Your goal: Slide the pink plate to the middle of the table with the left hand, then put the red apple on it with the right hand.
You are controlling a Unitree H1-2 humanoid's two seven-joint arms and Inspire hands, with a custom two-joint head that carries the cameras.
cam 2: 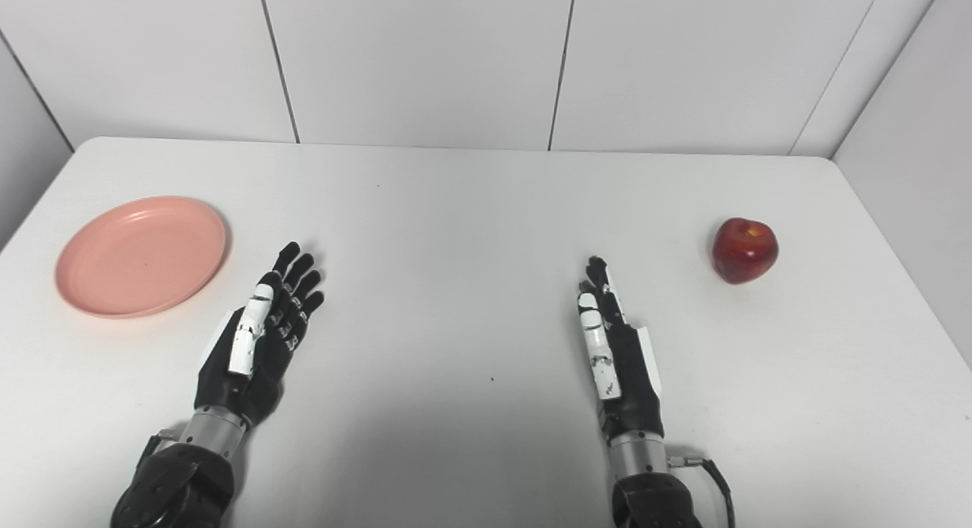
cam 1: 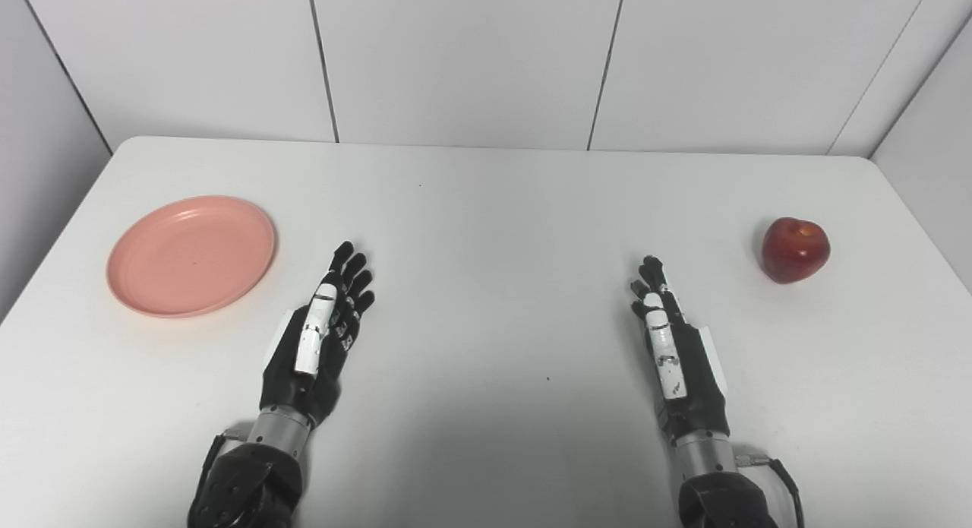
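A pink plate (cam 1: 191, 254) lies flat near the table's left edge, with nothing on it. A red apple (cam 1: 794, 249) stands upright near the right edge. My left hand (cam 1: 319, 332) rests over the table to the right of the plate, apart from it, fingers stretched out and holding nothing. My right hand (cam 1: 672, 342) is left of the apple, well short of it, also open with its fingers straight and pointing away from me.
The white table (cam 1: 486, 209) has rounded far corners and ends at white wall panels behind. Grey walls close in at both sides. Bare tabletop lies between the two hands.
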